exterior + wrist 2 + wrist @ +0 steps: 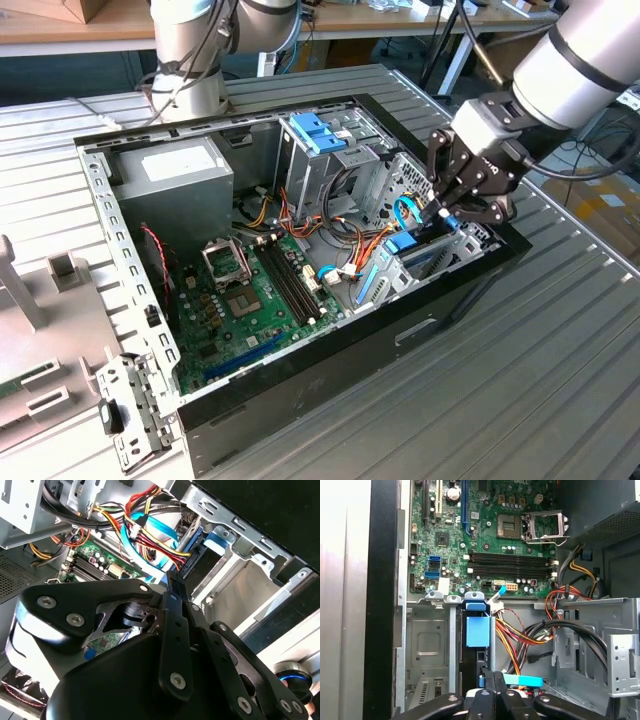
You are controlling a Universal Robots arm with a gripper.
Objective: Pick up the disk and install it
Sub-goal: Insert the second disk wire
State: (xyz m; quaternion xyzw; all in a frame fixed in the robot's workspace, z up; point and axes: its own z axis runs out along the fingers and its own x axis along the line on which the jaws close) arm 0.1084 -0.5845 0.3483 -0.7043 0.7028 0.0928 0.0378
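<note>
Exterior view: gripper [452,208], fingers pressed together, sits over the disk [425,252] in its bay; cable bundle [345,235] crowds at 9 o'clock.

Green motherboard [485,540], blue cable [150,530], black pincer [462,203].
</note>
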